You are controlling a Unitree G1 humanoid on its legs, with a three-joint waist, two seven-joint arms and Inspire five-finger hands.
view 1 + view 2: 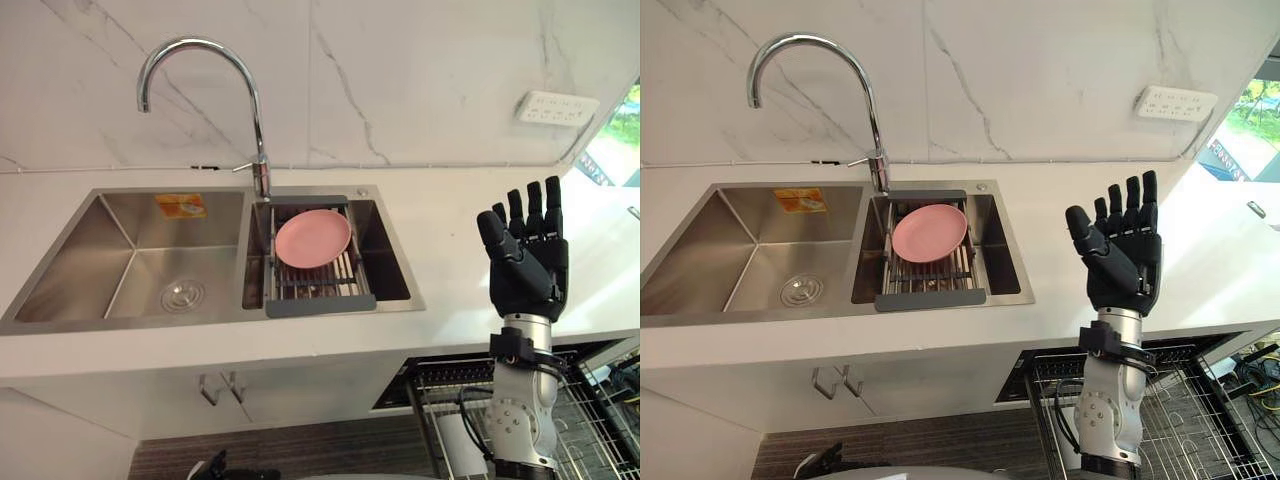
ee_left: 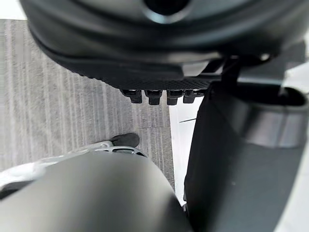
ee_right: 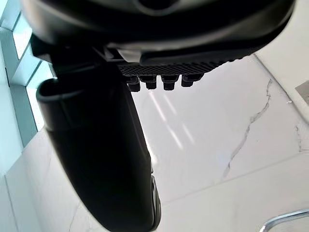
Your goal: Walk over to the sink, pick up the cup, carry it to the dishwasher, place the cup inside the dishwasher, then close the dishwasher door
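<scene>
While holding right hand [image 1: 528,262] open and empty right of sink [image 1: 130,327], probably reach leftward, toward plate [image 1: 312,238] on rack [image 1: 320,303].

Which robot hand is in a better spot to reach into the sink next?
Probably the right. The right hand is raised, fingers straight, at the counter beside the sink; the left hand hangs low, pointing at the floor.
</scene>
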